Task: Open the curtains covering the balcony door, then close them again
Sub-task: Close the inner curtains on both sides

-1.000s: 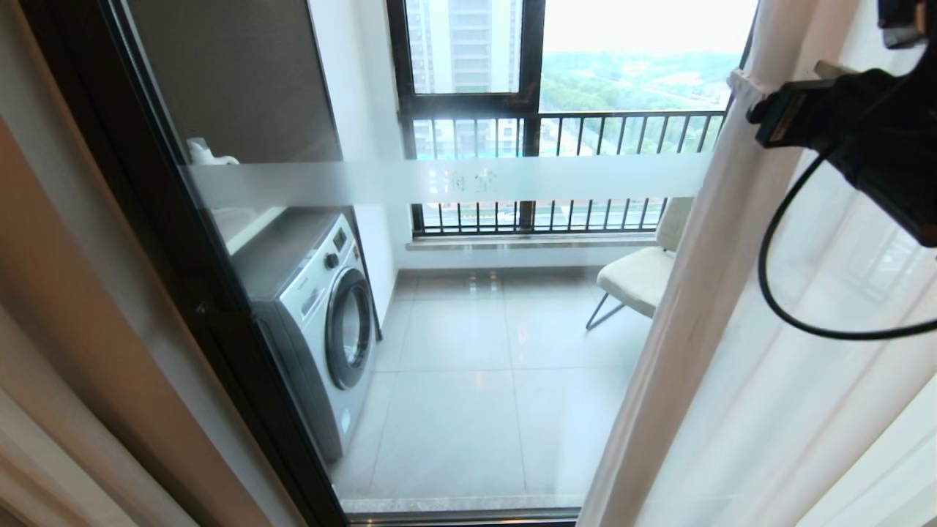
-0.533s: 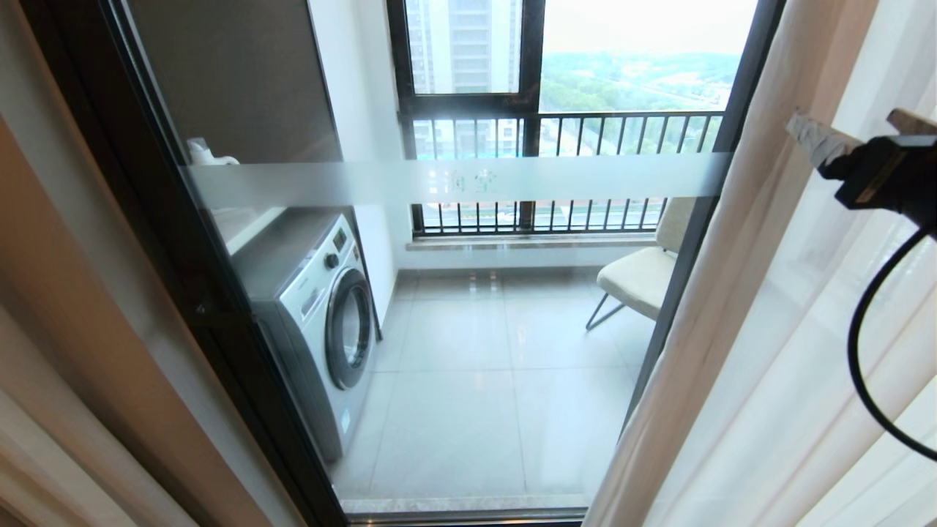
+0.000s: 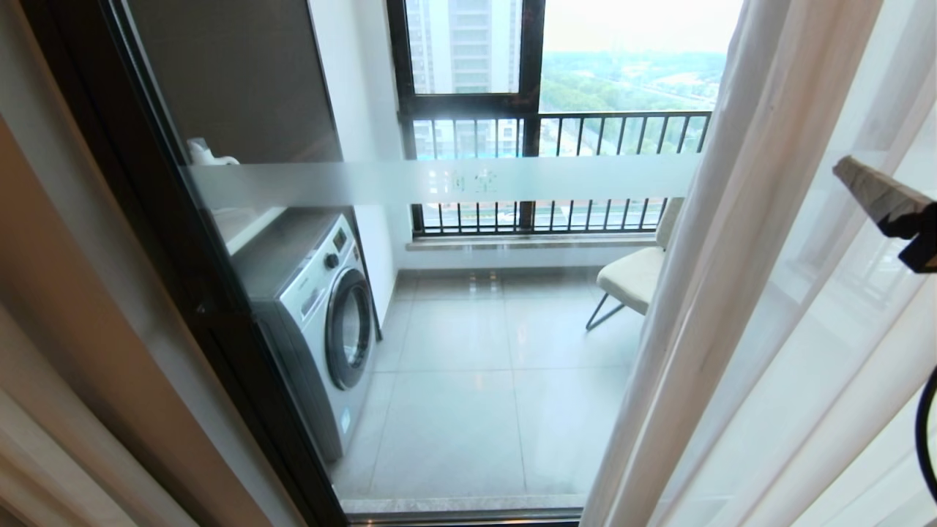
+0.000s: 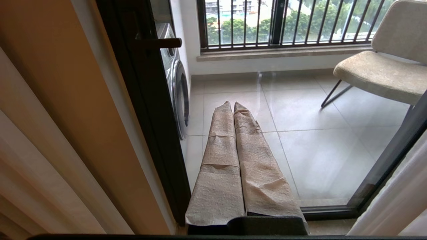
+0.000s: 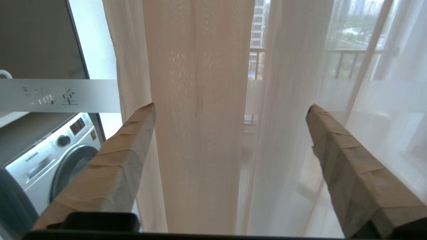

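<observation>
Looking from your right wrist, the right tool (image 5: 230, 111) has its two paper-wrapped fingers (image 5: 113, 166) spread wide apart, nothing between them touching; the sheer white folds of the curtains (image 5: 200, 116) hang just ahead of the fingertips, centred in the gap, not clamped. In the head view you only see one finger (image 3: 875, 194) of that tool at the right edge, in front of the sheer fabric, plus a loop of black cable (image 3: 924, 439) low on the right.

Your left tool (image 4: 233, 104) is parked low by the door, its two wrapped fingers pressed together with nothing held, pointing out at the balcony floor (image 4: 300, 116).

Curtains: the sheer layer is bunched along the right side of the head view (image 3: 732, 293), covering the right edge of the glass; a beige opaque panel (image 3: 73, 329) sits at the far left. Between them the balcony door (image 3: 439, 179) is uncovered, black frame on the left, one frosted band across the glass.

Beyond the glass, count one washing machine (image 3: 322, 322) on the left, door shut, contents not visible; one beige chair (image 3: 633, 278) on the right, partly behind the sheer; then the railing (image 3: 556, 132) and window at the back.
</observation>
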Controlling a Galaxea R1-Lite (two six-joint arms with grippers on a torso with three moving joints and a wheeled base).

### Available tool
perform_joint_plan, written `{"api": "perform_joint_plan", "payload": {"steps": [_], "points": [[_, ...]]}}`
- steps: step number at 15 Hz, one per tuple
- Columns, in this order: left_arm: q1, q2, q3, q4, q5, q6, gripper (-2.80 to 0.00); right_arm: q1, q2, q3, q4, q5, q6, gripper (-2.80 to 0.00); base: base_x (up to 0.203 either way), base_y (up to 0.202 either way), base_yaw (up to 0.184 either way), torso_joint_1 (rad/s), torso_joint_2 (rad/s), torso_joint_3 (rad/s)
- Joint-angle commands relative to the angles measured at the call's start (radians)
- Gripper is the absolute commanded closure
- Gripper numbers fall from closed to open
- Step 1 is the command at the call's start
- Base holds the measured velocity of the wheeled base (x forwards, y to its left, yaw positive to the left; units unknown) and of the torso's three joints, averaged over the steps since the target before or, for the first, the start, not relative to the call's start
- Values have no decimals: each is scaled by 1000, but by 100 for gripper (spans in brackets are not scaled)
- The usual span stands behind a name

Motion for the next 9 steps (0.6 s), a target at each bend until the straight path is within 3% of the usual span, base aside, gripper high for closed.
{"api": "perform_joint_plan", "payload": {"steps": [1, 6, 9], "points": [[0, 0, 0, -1, 0, 0, 0, 1, -81, 79, -4, 1, 4, 0, 0, 0, 0, 0, 0, 0], [0, 0, 0, 0, 0, 0, 0, 0, -257, 216, 65, -4, 22, 0, 0, 0, 0, 0, 0, 0], [0, 0, 0, 0, 0, 0, 0, -60, -402, 318, 137, -5, 42, 0, 0, 0, 0, 0, 0, 0]]}}
